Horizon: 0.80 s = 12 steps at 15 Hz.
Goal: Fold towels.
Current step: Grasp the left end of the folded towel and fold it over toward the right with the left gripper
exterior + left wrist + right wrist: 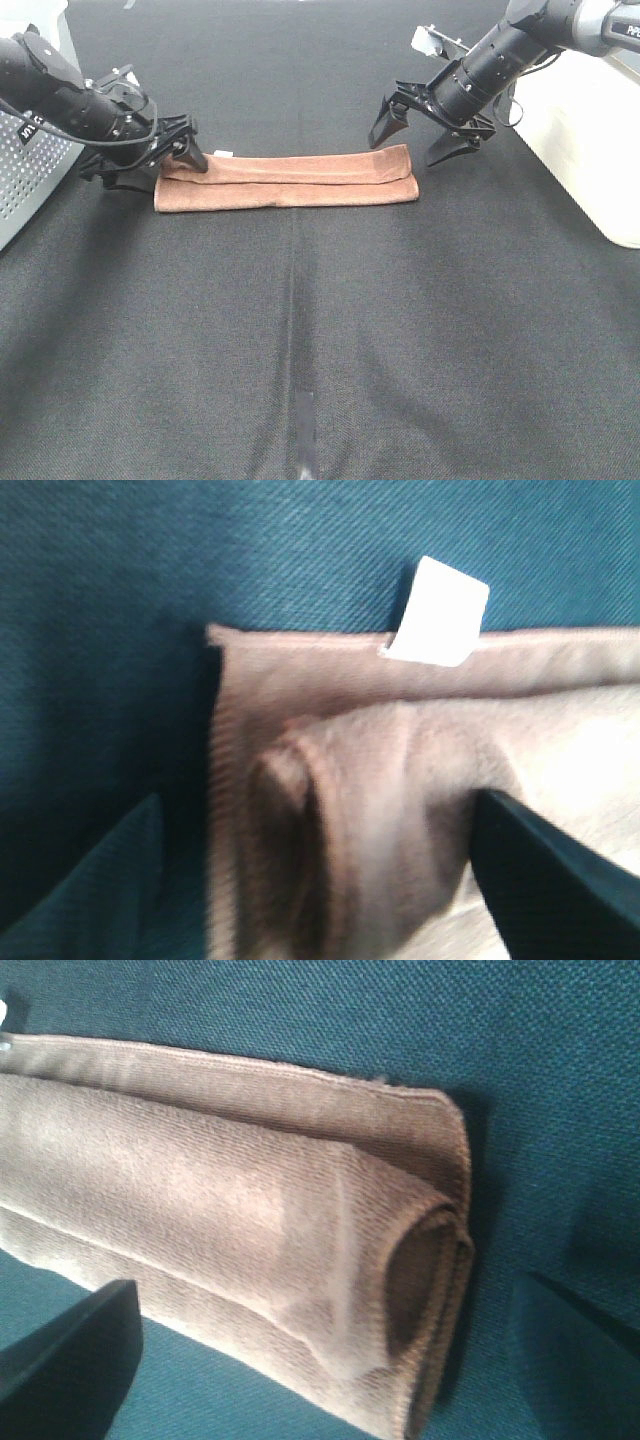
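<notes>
The brown towel (290,180) lies folded lengthwise into a long narrow strip on the black table cloth (320,350). Its white tag (222,153) sticks out at the far left end, and shows in the left wrist view (438,612). My left gripper (160,168) is open at the towel's left end, one finger resting by the top layer. In the left wrist view (330,880) the jaws straddle the looped fold (380,780). My right gripper (417,140) is open, hovering just above the towel's right end. The right wrist view (320,1360) shows the rolled edge (230,1210) between the jaws.
A white perforated bin (25,190) stands at the left edge behind my left arm. A white box (590,130) stands at the right edge beside my right arm.
</notes>
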Tool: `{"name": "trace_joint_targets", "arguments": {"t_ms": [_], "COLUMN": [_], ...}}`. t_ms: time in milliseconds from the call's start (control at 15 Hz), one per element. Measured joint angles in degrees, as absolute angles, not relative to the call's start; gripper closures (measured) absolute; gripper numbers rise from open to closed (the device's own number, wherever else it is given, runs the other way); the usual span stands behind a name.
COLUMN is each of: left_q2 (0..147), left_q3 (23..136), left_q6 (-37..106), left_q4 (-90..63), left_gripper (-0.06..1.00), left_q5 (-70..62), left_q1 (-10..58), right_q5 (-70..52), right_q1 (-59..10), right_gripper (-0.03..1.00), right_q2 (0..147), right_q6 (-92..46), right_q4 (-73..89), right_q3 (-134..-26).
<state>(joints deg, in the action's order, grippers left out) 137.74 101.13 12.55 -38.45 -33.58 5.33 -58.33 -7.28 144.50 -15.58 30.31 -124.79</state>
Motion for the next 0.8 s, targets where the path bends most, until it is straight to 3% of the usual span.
{"name": "trace_joint_targets", "arguments": {"t_ms": [133, 200, 267, 400, 800], "left_q2": [138.08, 138.54, 138.6, 138.6, 133.61], "left_q3": [101.13, 101.13, 101.13, 101.13, 101.13], "left_q6": [12.61, 12.61, 12.61, 12.61, 8.94], "left_q4": [-39.25, -39.36, -39.36, -39.3, -31.91], "left_gripper": [0.24, 0.35, 0.59, 0.87, 0.88], "left_q5": [-31.8, -31.23, -31.23, -31.34, -34.72], "left_q1": [6.36, 6.76, 6.82, 6.99, 5.16], "right_q5": [-58.33, -58.33, -58.5, -61.08, -64.06], "right_q1": [-7.28, -7.28, -7.28, -7.28, -7.28], "right_gripper": [0.05, 0.05, 0.05, 0.05, 0.05], "right_q2": [144.5, 144.5, 144.5, 144.33, 140.66], "right_q6": [-15.58, -15.58, -15.53, -14.55, -14.09], "right_q4": [29.91, 29.51, 29.51, 30.14, 28.82], "right_q3": [-124.79, -124.79, -124.79, -125.08, -125.94]}}
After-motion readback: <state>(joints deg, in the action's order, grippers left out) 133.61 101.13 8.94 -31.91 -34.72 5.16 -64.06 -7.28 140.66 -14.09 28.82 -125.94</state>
